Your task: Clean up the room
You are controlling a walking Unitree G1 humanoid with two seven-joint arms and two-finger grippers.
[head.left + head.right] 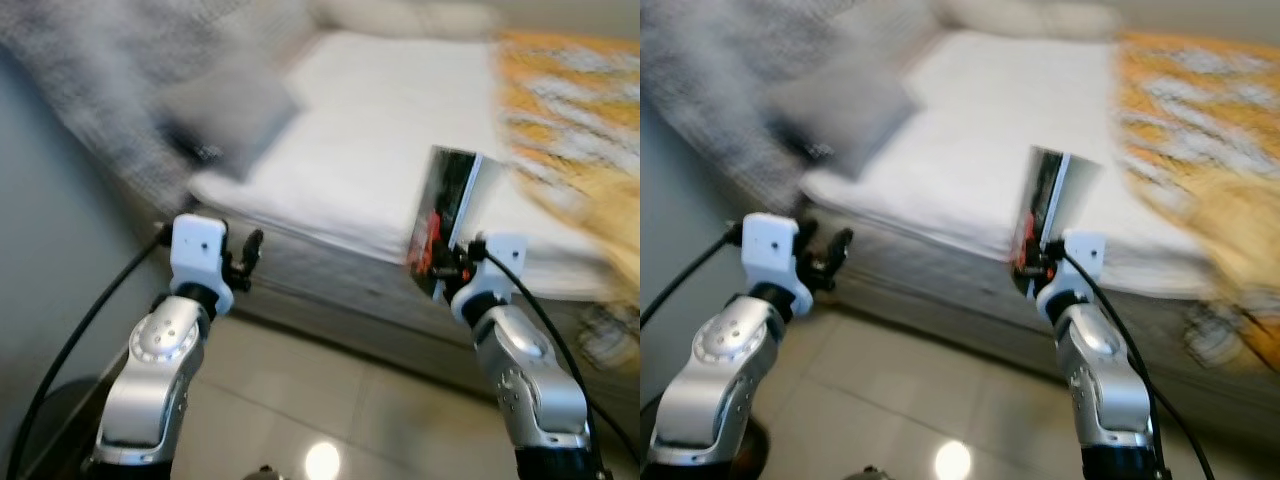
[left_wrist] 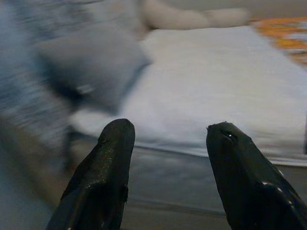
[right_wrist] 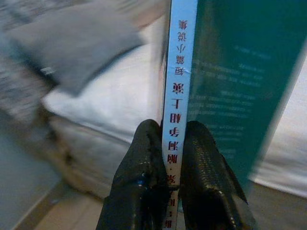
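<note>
**Right gripper holds book upright in front of bed**

Right gripper (image 3: 170,158), black fingers clamped on the spine edge of a thin teal-covered book w/ pale blue spine and red characters (image 3: 225,72). Book stands upright above the gripper, held in the air in front of the bed's near edge, not touching the mattress as far as can be told.

Left gripper (image 2: 168,143) held up at about the same height, jaws wide apart, nothing between them.

Low bed w/ white sheet (image 1: 390,130) ahead of both arms. Grey square pillow (image 1: 225,115) lies on its left part, near a grey textured blanket (image 1: 90,60). Orange-and-white patterned cover (image 1: 570,110) on the right side. Pale tiled floor (image 1: 330,400) below the arms. Head views blurred.
</note>
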